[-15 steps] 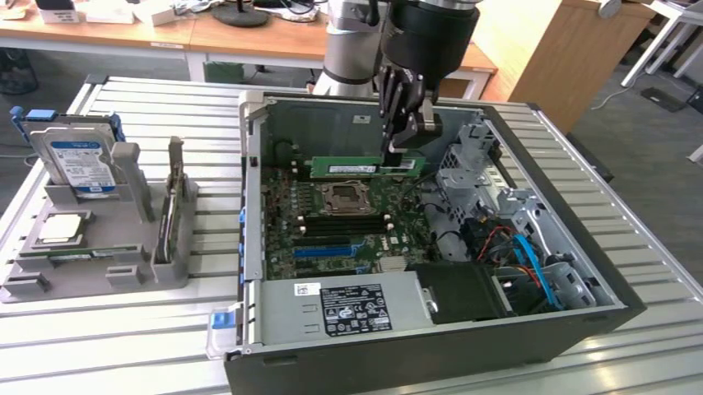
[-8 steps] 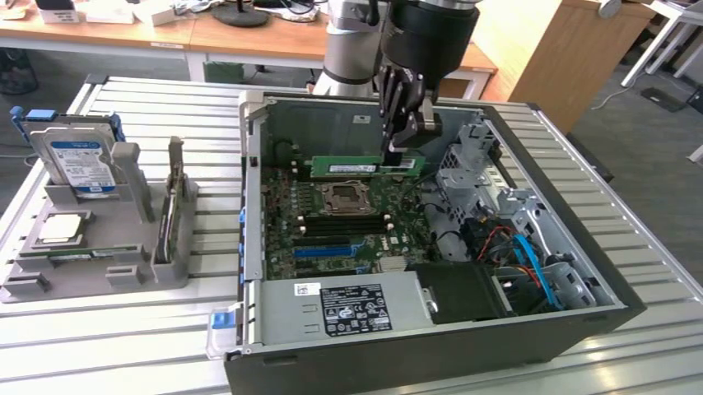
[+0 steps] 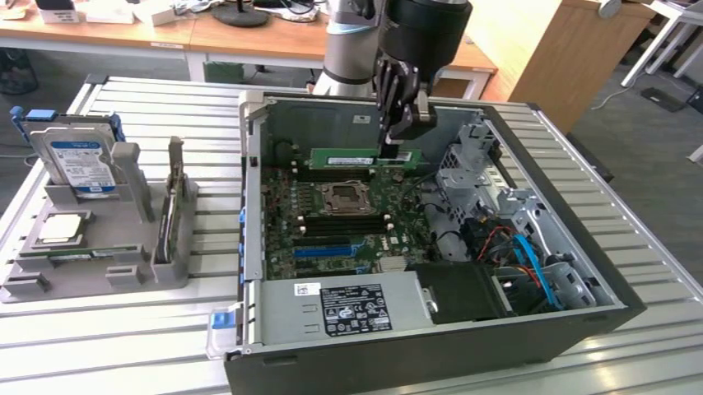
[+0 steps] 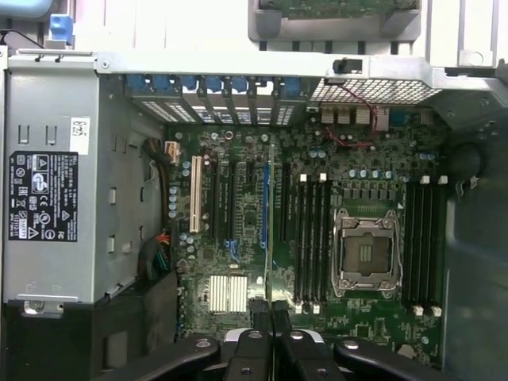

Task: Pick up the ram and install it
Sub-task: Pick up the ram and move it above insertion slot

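Case walls are dull grey sheet metal; the ram inside is matt green board. Beside the case, a glossy ribbed metal table and a matt grey plastic holder.

Arm: silver-grey tube, pale blue ring at the joint, glossy black wrist housing below it. Hand: matte black, built of linked bars. Wrist view: two slim black fingers, black linkage arms, round silver pivot pins.
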`<act>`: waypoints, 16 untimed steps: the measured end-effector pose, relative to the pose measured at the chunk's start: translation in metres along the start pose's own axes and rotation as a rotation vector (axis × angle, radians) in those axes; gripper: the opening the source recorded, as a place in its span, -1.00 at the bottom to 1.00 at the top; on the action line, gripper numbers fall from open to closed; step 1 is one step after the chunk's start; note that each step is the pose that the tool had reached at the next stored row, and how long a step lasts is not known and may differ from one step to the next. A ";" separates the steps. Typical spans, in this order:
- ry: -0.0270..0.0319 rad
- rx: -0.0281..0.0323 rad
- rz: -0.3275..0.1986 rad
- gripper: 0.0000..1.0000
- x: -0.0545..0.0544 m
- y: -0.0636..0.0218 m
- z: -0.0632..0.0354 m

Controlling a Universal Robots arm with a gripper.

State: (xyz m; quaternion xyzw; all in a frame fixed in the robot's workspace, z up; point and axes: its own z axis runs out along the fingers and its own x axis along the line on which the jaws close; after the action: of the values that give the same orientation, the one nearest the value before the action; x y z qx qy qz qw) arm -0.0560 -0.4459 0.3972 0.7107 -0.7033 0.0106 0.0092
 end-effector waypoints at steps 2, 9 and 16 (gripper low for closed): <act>-0.0001 0.0000 0.000 -0.76 -0.004 -0.0001 0.0001; 0.0000 0.0000 0.000 -0.76 -0.020 -0.0002 0.0003; -0.0001 0.0000 0.000 -0.76 -0.033 -0.0004 0.0003</act>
State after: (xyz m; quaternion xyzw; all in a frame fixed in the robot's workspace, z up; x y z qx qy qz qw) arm -0.0559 -0.4127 0.3959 0.7107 -0.7033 0.0106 0.0091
